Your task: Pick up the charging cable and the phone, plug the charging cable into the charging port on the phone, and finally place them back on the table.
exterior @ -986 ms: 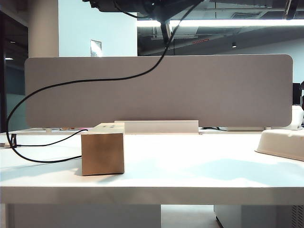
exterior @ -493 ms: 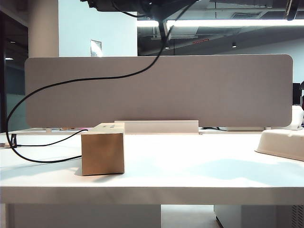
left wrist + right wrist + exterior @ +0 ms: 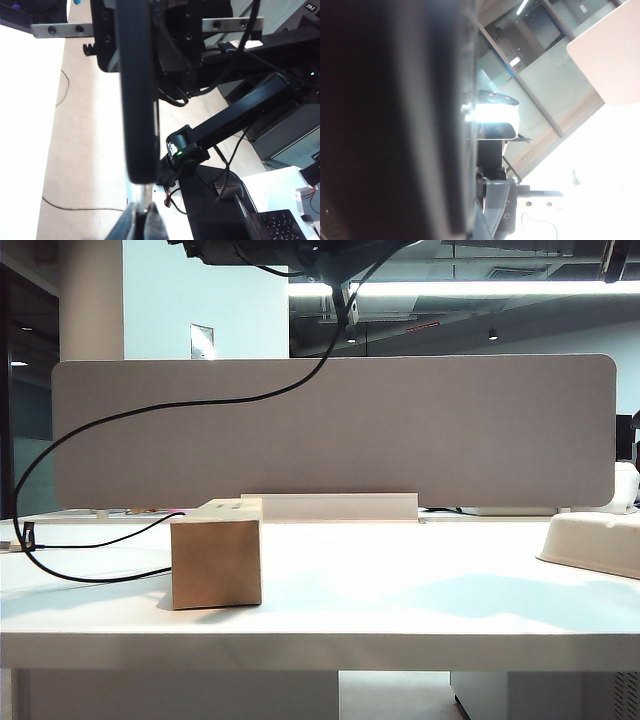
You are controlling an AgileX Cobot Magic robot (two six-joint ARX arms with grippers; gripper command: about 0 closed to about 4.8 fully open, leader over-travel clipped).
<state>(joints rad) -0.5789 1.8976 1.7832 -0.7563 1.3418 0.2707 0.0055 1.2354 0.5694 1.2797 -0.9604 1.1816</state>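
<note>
Left tool (image 3: pixel 142 221): fingertips pinched together on a short silver stub, which reads as the plug end of the charging cable (image 3: pixel 150 412). The stub butts against the short edge of the phone (image 3: pixel 136 115). The charging port itself is hidden at that joint, so I can't tell how far the plug is seated.

The phone is seen edge-on as a thin black slab, up in the air and off the tabletop (image 3: pixel 400 590). Its far end sits in the right tool (image 3: pixel 136 57), jaws closed on it. In the right wrist view the phone (image 3: pixel 385 120) is a dark blur filling about half the frame, and that tool's fingers can't be made out there.

Exterior view, left to right:
- Both tools are bunched at 12 o'clock and mostly cut off by the frame edge, showing only as a dark mass.
- The cable drops from 12 o'clock and arcs across the grey divider panel (image 3: pixel 450 430) to 9 o'clock. It loops down onto the tabletop, with two runs heading toward the cardboard box (image 3: pixel 216 565).
- The box stands at about 7 o'clock, upright on the tabletop near the front edge. The cable passes behind or beside it, and contact is unclear.
- A white tray (image 3: pixel 595 540) sits at 3 to 4 o'clock, partly out of frame and well apart from the box.
</note>
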